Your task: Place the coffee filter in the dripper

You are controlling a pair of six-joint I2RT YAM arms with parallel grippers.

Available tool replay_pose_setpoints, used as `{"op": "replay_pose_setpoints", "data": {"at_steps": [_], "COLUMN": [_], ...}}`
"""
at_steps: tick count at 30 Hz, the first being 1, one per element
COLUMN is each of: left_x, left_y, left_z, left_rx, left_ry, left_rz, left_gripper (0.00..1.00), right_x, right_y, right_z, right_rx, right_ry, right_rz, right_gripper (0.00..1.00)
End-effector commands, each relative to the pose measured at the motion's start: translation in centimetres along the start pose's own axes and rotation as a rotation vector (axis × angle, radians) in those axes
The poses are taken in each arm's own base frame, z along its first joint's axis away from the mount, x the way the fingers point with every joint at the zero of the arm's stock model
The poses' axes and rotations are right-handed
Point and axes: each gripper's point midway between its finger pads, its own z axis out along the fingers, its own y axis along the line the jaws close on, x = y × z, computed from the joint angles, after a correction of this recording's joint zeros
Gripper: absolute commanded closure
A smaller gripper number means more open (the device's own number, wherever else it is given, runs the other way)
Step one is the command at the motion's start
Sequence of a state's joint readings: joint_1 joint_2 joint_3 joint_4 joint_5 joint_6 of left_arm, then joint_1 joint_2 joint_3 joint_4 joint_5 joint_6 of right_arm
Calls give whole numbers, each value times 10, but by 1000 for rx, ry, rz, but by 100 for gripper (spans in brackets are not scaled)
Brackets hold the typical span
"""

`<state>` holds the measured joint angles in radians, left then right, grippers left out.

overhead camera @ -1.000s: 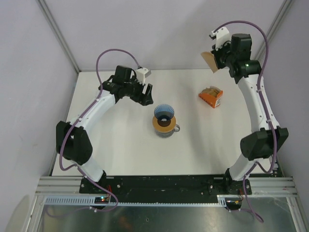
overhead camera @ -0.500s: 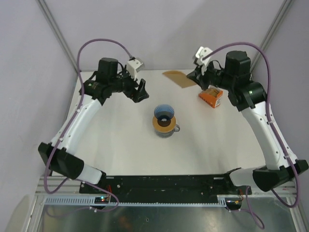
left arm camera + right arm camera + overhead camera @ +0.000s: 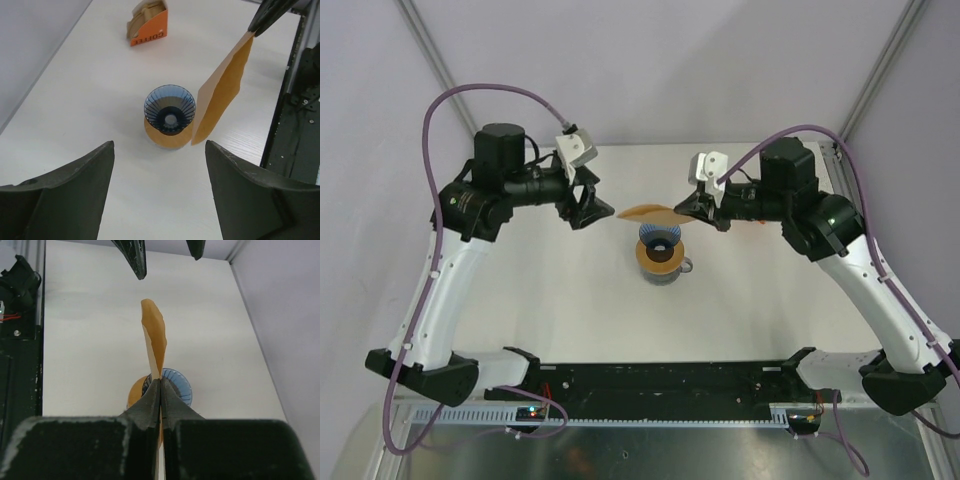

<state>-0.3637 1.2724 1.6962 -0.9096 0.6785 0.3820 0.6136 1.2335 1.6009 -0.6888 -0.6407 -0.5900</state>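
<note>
My right gripper (image 3: 688, 211) is shut on the coffee filter (image 3: 647, 213), a flat light-brown paper held edge-up above the table, just over the far side of the dripper (image 3: 659, 237). The filter also shows in the right wrist view (image 3: 155, 337) and in the left wrist view (image 3: 222, 90). The dripper is a dark-blue ribbed cone (image 3: 169, 108) sitting on an orange ring over a grey mug; it also shows in the right wrist view (image 3: 179, 385). My left gripper (image 3: 595, 210) is open and empty, raised just left of the filter's free end.
The orange box of stacked filters (image 3: 148, 23) stands on the white table beyond the dripper, hidden behind the right arm in the top view. The grey mug handle (image 3: 686, 265) sticks out to the right. Purple walls close the table's back and sides.
My right gripper has carried the filter from the back of the table across to just above the dripper. My left gripper has risen to the height of the filter's free end.
</note>
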Motion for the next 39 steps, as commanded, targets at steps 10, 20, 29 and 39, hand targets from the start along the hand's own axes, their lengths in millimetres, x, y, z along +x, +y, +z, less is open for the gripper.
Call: {"op": "replay_pose_setpoints", "data": {"at_steps": [10, 20, 29, 39], "left_x": [-4, -2, 8, 26], "left_y": [-47, -56, -56, -64], "left_z": [-1, 9, 17, 33], "left_rx": [195, 276, 284, 306], "left_ry": [-2, -17, 15, 79], "left_rz": [169, 198, 198, 197], "left_gripper": [28, 37, 43, 50], "right_x": [-6, -5, -11, -16], "right_y": [34, 35, 35, 35], "right_z": [13, 19, 19, 20], "right_rx": [-95, -98, -99, -104], "right_ry": [9, 17, 2, -14], "right_rz": [-42, -50, -64, -79], "right_gripper": [100, 100, 100, 100]}}
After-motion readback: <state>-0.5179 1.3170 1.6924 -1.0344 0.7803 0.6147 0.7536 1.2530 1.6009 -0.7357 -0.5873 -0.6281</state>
